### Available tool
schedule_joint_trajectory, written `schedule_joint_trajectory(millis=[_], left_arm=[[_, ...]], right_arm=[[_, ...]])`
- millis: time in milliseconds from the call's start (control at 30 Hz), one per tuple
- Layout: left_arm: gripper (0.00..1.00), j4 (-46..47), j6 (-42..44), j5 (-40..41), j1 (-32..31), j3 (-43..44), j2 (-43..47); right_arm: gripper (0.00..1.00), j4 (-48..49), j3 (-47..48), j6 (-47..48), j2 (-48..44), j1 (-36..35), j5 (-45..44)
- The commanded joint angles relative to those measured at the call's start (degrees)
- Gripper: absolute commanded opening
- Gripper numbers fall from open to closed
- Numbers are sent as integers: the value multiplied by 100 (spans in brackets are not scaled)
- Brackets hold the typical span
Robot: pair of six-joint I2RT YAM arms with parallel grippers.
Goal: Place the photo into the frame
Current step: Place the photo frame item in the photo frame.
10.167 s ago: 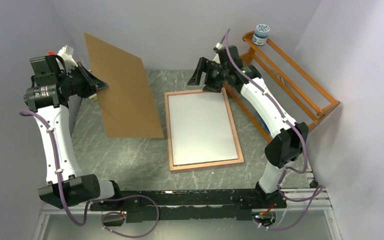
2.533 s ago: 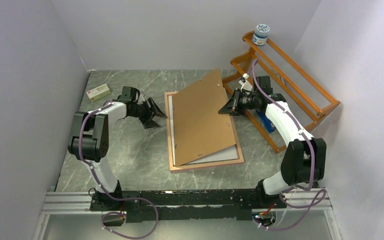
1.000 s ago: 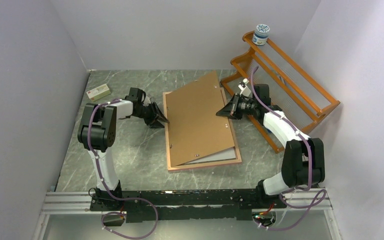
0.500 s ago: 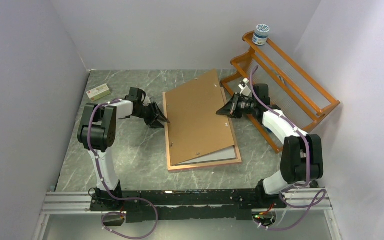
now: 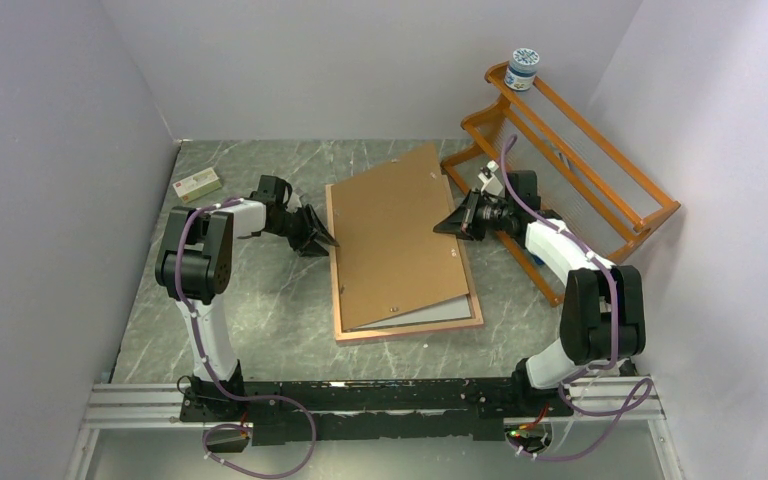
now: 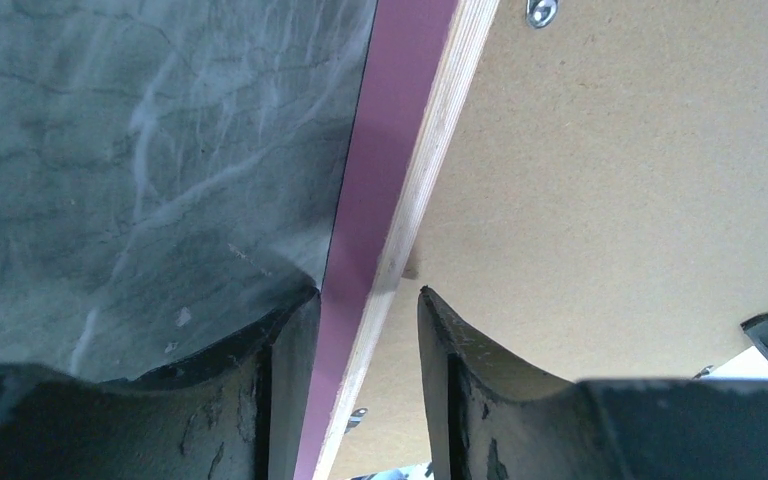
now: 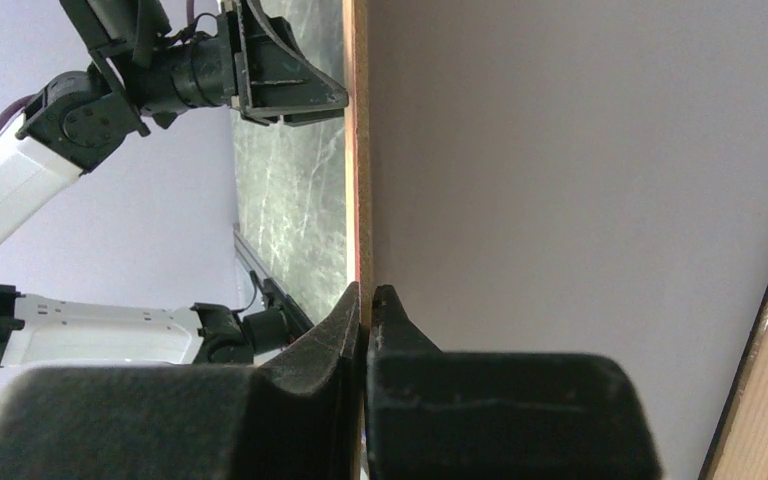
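Note:
The frame (image 5: 410, 330) lies flat on the table, pinkish wood. Inside it lies the photo (image 5: 430, 314), pale back up, with only a strip showing at the near end. A brown backing board (image 5: 390, 240) slants over both, its right edge raised. My right gripper (image 5: 445, 225) is shut on that edge; the right wrist view has the thin board edge pinched in the gripper (image 7: 365, 292), with the photo's pale back (image 7: 580, 180) beside it. My left gripper (image 5: 326, 240) is open and straddles the frame's left rail (image 6: 390, 150); a gap shows beside one finger (image 6: 460, 360).
An orange wooden rack (image 5: 580, 150) stands at the back right with a blue-lidded jar (image 5: 523, 68) on top and something blue (image 5: 532, 245) beneath it. A small box (image 5: 198, 184) lies at the back left. Grey walls close in on three sides.
Ten seconds ago my left gripper held the board upright; now the right one holds it tilted over the frame. In the last second the board has barely moved and the left gripper is still.

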State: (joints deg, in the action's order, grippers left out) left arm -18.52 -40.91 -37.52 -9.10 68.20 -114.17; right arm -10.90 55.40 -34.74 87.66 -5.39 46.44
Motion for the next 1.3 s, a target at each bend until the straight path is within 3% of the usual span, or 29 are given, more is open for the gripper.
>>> schedule_joint_trajectory(millis=[0,367,667,800,933,1133,1200,1267], left_arm=[[47,-206,212,412,-47,8,-104],[52,-82,551,298,-47,45,-106],[52,-18,532,213,-48,39,-182],[52,-40,531,247,-48,57,-187],[51,-179,595,419,-48,98,-167],[52,-341,713,531,-39,220,-226],[54,-357,737,518,-39,245,-222],[58,-397,771,533,-39,269,-213]], right_arm=[[0,-308,-41,164,-16,22,51],[0,-908,565,406,189,187,768],[0,-83,144,81,271,18,516],[8,100,72,85,372,-83,373],[28,-258,184,349,379,-85,86],[89,-1056,526,747,358,-107,-510],[98,-1415,698,909,383,-126,-852],[99,-1703,830,1040,400,-127,-1147]])
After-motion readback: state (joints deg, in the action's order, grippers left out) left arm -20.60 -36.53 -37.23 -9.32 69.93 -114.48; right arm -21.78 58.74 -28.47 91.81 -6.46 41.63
